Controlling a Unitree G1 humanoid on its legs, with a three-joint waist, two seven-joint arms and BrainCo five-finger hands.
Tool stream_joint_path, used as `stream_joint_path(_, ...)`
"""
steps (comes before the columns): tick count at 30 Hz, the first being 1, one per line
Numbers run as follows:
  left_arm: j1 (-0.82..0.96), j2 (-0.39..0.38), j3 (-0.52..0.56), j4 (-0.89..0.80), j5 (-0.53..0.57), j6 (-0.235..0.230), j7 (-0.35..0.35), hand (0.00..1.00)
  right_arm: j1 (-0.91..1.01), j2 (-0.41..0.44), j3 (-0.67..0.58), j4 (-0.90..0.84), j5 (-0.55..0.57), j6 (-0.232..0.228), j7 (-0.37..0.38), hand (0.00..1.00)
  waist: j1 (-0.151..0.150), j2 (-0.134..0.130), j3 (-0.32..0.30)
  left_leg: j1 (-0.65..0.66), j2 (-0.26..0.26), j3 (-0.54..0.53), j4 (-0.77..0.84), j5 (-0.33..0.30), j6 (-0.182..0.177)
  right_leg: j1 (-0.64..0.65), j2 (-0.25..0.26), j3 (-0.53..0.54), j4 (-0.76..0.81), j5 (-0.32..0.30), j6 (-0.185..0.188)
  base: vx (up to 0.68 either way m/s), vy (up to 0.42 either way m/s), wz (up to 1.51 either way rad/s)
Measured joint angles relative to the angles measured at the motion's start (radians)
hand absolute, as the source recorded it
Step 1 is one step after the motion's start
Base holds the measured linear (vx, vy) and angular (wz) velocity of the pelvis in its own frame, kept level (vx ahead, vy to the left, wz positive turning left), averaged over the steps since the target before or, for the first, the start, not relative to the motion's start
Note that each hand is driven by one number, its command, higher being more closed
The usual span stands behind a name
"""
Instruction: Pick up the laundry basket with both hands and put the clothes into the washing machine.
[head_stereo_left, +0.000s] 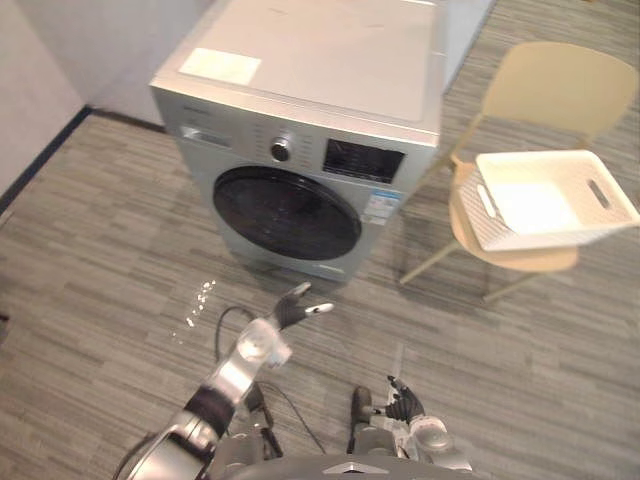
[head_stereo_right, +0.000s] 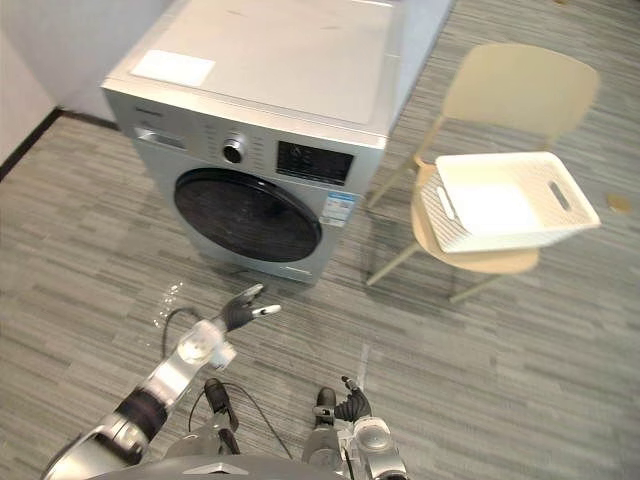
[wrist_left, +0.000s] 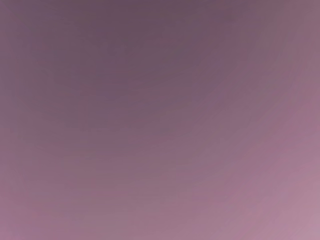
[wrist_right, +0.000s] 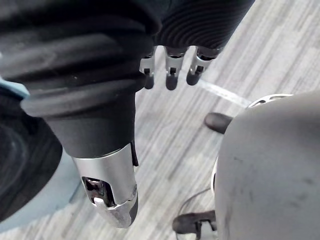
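Observation:
The white laundry basket (head_stereo_left: 497, 226) rests on the seat of a beige chair (head_stereo_left: 556, 84), to the right of the washing machine (head_stereo_left: 318, 64). I cannot tell what lies inside the basket beyond a pale bottom. The silver machine's round dark door (head_stereo_left: 286, 213) is closed. My left hand (head_stereo_left: 297, 307) is raised in front of the door and a little below it, its fingers relaxed and holding nothing. Low down near my body, my right hand (head_stereo_left: 404, 401) hangs with straight fingers (wrist_right: 170, 71) pointing at the floor, also holding nothing. Both hands are far from the basket.
A grey striped floor (head_stereo_left: 560, 350) spreads around the machine and the chair. A pale wall with a dark skirting (head_stereo_left: 40, 160) runs along the left. A white sheet (head_stereo_left: 220, 66) lies on the machine's top. Small shiny spots (head_stereo_left: 200, 300) mark the floor left of my left hand.

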Motion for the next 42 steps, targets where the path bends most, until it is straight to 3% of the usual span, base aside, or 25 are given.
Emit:
stream_joint_path(2,0.078,-0.001,0.083,-0.007,-0.071,-0.009,0.023,0.00,0.002,-0.010,0.001,0.002,0.001,-0.013,0.001,0.00,0.035,0.017,0.019,-0.119,0.028,-0.058,0.271,-0.106,0.016,0.061,-0.010,-0.105,0.032,-0.044,0.022,0.14,0.005,1.18)
stream_joint_path(5,0.118,-0.001,0.106,-0.007,-0.121,-0.036,0.055,0.00,0.003,-0.035,0.000,0.025,0.001,-0.015,-0.003,0.00,0.053,0.022,0.020,-0.120,0.032,0.048,0.314,-0.167,0.059,0.143,-0.026,-0.230,0.060,-0.098,0.060,0.11,0.060,1.31)
stream_joint_path(7,0.149,-0.004,0.142,-0.005,-0.130,-0.065,0.077,0.00,-0.006,-0.042,-0.018,0.037,0.003,-0.014,-0.017,0.00,0.089,0.007,0.019,-0.134,0.007,0.040,0.364,-0.221,0.080,0.155,-0.060,-0.257,0.093,-0.136,0.084,0.11,0.089,0.58)
stream_joint_path(9,0.196,-0.006,0.143,0.040,-0.132,-0.076,0.088,0.00,0.011,-0.036,-0.076,0.047,0.012,-0.019,-0.040,0.00,0.084,0.001,0.022,-0.122,-0.025,0.044,0.473,-0.343,0.090,0.191,-0.135,-0.285,0.208,-0.205,0.089,0.25,0.163,0.41)
stream_joint_path(10,0.209,-0.010,0.139,0.059,-0.132,-0.076,0.086,0.00,0.020,-0.036,-0.090,0.048,0.015,-0.017,-0.044,0.00,0.081,0.001,0.023,-0.101,-0.037,0.039,0.481,-0.364,0.095,0.186,-0.166,-0.275,0.284,-0.219,0.068,0.36,0.253,0.34)
stream_joint_path(11,0.238,-0.022,0.139,0.108,-0.132,-0.076,0.085,0.00,0.041,-0.039,-0.126,0.032,0.048,-0.017,-0.045,0.00,0.065,0.001,0.027,-0.031,-0.073,0.031,0.472,-0.402,0.106,0.104,-0.262,-0.198,0.583,-0.202,-0.101,0.36,0.268,0.15)
stream_joint_path(12,0.246,-0.020,0.141,0.118,-0.133,-0.076,0.084,0.00,0.040,-0.041,-0.133,0.027,0.059,-0.019,-0.046,0.00,0.056,0.013,0.026,0.005,-0.084,0.026,0.458,-0.412,0.110,0.055,-0.280,-0.137,0.705,-0.169,-0.182,0.37,0.286,0.22)
stream_joint_path(15,0.250,0.001,0.173,0.150,-0.146,-0.080,0.084,0.00,0.042,-0.035,-0.134,0.029,0.079,-0.034,-0.044,0.00,0.022,0.003,0.038,0.158,-0.119,-0.033,0.346,-0.413,0.108,-0.092,-0.172,0.031,0.949,-0.290,-0.104,0.34,0.143,0.40)
stream_joint_path(17,0.226,0.026,0.190,0.218,-0.150,-0.104,0.083,0.00,0.051,-0.031,-0.117,0.020,0.085,-0.037,-0.041,0.00,-0.004,0.000,0.041,0.238,-0.128,-0.075,0.282,-0.400,0.106,-0.199,-0.004,0.094,0.794,-0.350,-0.081,0.42,0.067,0.65)
stream_joint_path(18,0.213,0.025,0.198,0.236,-0.148,-0.104,0.083,0.00,0.050,-0.030,-0.116,0.014,0.086,-0.040,-0.039,0.00,-0.012,0.002,0.042,0.247,-0.132,-0.090,0.273,-0.400,0.104,-0.225,0.035,0.126,0.726,-0.349,-0.078,0.39,0.022,0.73)
stream_joint_path(20,0.178,0.013,0.225,0.280,-0.128,-0.104,0.086,0.00,0.044,-0.033,-0.120,0.001,0.089,-0.045,-0.035,0.00,-0.022,0.011,0.058,0.302,-0.145,-0.141,0.236,-0.409,0.089,-0.293,0.147,0.305,0.442,-0.244,-0.054,0.53,0.004,0.72)
stream_joint_path(21,0.178,0.011,0.232,0.286,-0.127,-0.105,0.086,0.00,0.047,-0.032,-0.122,0.001,0.089,-0.045,-0.035,0.00,-0.023,0.010,0.059,0.319,-0.149,-0.155,0.227,-0.414,0.080,-0.290,0.167,0.340,0.360,-0.189,-0.055,0.54,-0.032,0.88)
stream_joint_path(22,0.187,-0.008,0.261,0.298,-0.123,-0.105,0.086,0.00,0.058,-0.025,-0.128,0.005,0.089,-0.046,-0.036,0.00,-0.023,0.000,0.057,0.366,-0.165,-0.194,0.215,-0.431,0.050,-0.282,0.174,0.394,0.296,-0.050,-0.068,0.37,-0.064,0.98)
stream_joint_path(23,0.196,-0.021,0.288,0.299,-0.110,-0.104,0.088,0.00,0.072,-0.018,-0.129,0.004,0.090,-0.045,-0.036,0.00,-0.024,-0.004,0.058,0.404,-0.167,-0.212,0.229,-0.448,0.021,-0.267,0.173,0.409,0.330,0.017,-0.091,0.52,-0.130,0.97)
stream_joint_path(24,0.198,-0.036,0.306,0.301,-0.108,-0.103,0.089,0.00,0.074,-0.023,-0.140,0.005,0.090,-0.042,-0.036,0.00,-0.024,0.007,0.066,0.415,-0.154,-0.220,0.252,-0.457,0.008,-0.263,0.177,0.400,0.370,0.004,-0.080,0.54,-0.163,0.70)
stream_joint_path(27,0.229,-0.104,0.433,0.292,-0.108,-0.102,0.107,0.00,0.082,-0.024,-0.157,-0.002,0.088,-0.033,-0.034,0.00,-0.011,0.027,0.073,0.280,-0.032,-0.164,0.704,-0.405,-0.016,-0.167,0.185,0.310,0.429,-0.100,-0.107,0.53,-0.184,0.62)
stream_joint_path(28,0.242,-0.127,0.473,0.290,-0.111,-0.099,0.108,0.00,0.097,-0.019,-0.156,-0.005,0.087,-0.033,-0.033,0.00,-0.001,0.029,0.077,0.191,0.053,-0.127,0.943,-0.257,-0.001,-0.110,0.196,0.287,0.419,-0.132,-0.126,0.34,-0.126,0.34)
stream_joint_path(31,0.247,-0.124,0.488,0.289,-0.113,-0.091,0.109,0.00,0.120,-0.015,-0.164,0.009,0.088,-0.033,-0.035,0.00,0.034,0.001,0.090,0.071,0.235,-0.023,1.168,-0.285,0.029,0.024,0.191,0.256,0.366,-0.175,-0.153,0.38,-0.160,0.18)
stream_joint_path(34,0.238,-0.125,0.486,0.294,-0.114,-0.092,0.107,0.00,0.128,-0.010,-0.204,0.034,0.089,-0.032,-0.036,0.00,0.027,0.001,0.091,0.053,0.257,0.070,0.966,-0.334,0.008,0.113,0.142,0.222,0.310,-0.201,-0.140,0.32,-0.004,0.37)
stream_joint_path(36,0.231,-0.125,0.484,0.313,-0.111,-0.092,0.106,0.00,0.138,0.005,-0.256,0.036,0.099,-0.032,-0.036,0.00,0.017,0.004,0.090,0.059,0.212,0.106,0.651,-0.330,-0.013,0.135,0.101,0.188,0.319,-0.239,-0.110,0.22,0.157,0.53)
stream_joint_path(37,0.226,-0.125,0.484,0.320,-0.111,-0.092,0.107,0.00,0.140,0.005,-0.258,0.036,0.100,-0.033,-0.037,0.00,0.017,0.006,0.090,0.062,0.195,0.099,0.565,-0.315,-0.020,0.133,0.091,0.184,0.334,-0.256,-0.098,0.25,0.262,0.55)
stream_joint_path(38,0.220,-0.132,0.479,0.341,-0.111,-0.092,0.108,0.00,0.141,-0.011,-0.272,0.034,0.105,-0.033,-0.037,0.00,0.017,0.040,0.078,0.073,0.165,0.043,0.369,-0.225,-0.042,0.111,0.093,0.181,0.382,-0.303,-0.065,0.17,0.191,0.25)
stream_joint_path(39,0.220,-0.132,0.478,0.347,-0.111,-0.092,0.108,0.00,0.137,-0.018,-0.276,0.039,0.107,-0.032,-0.037,0.00,0.020,0.044,0.077,0.077,0.156,0.036,0.363,-0.183,-0.036,0.108,0.089,0.187,0.393,-0.314,-0.062,0.20,0.230,0.30)
stream_joint_path(41,0.215,-0.099,0.476,0.368,-0.111,-0.090,0.121,0.00,0.123,0.006,-0.272,0.051,0.118,-0.029,-0.036,0.00,0.015,-0.008,0.066,0.087,0.063,0.028,0.318,-0.202,-0.017,0.119,0.027,0.197,0.363,-0.326,-0.045,0.18,0.171,0.26)
stream_joint_path(42,0.215,-0.095,0.476,0.370,-0.111,-0.090,0.124,0.00,0.116,0.009,-0.272,0.053,0.118,-0.029,-0.036,0.00,0.017,-0.014,0.063,0.083,0.049,0.028,0.319,-0.214,-0.012,0.120,0.018,0.200,0.352,-0.326,-0.045,0.21,0.196,0.09)
